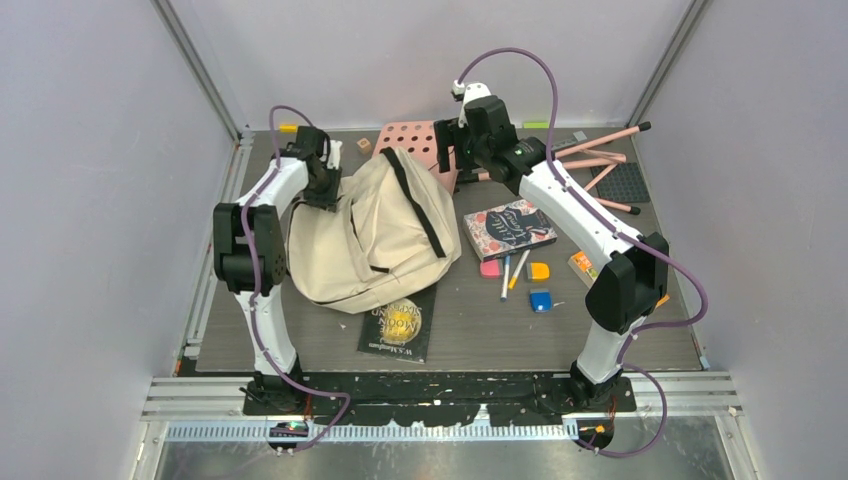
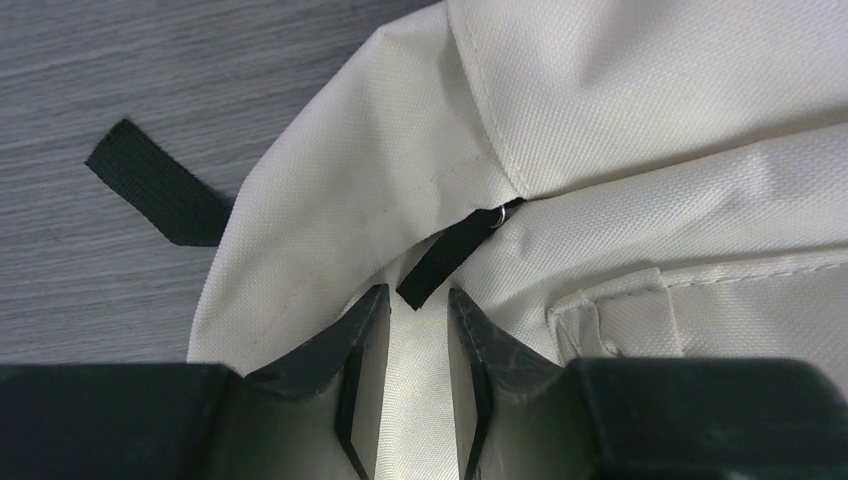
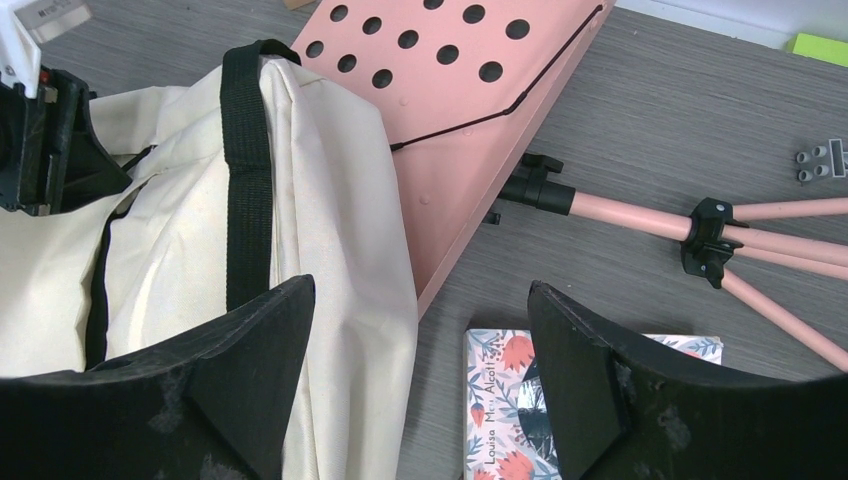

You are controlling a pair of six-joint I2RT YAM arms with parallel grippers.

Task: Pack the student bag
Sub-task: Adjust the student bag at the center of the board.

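While the student bag (image 1: pixel 370 235) lies slumped on the table (image 1: pixel 480 330), left of centre, its cream fabric fills the left wrist view; the left tool (image 2: pixel 418 300) stands narrow over a fold of that fabric, a black zipper pull (image 2: pixel 445 255) ending just at its tips, and whether it pinches anything cannot be told; the right tool (image 3: pixel 420 290) hangs wide, holding nothing, above the bag's far right edge; a pink perforated board (image 3: pixel 450 80) sits just behind the bag; a floral book (image 1: pixel 510 228) lies to its right; a dark book (image 1: pixel 400 325) pokes out beneath its near edge.
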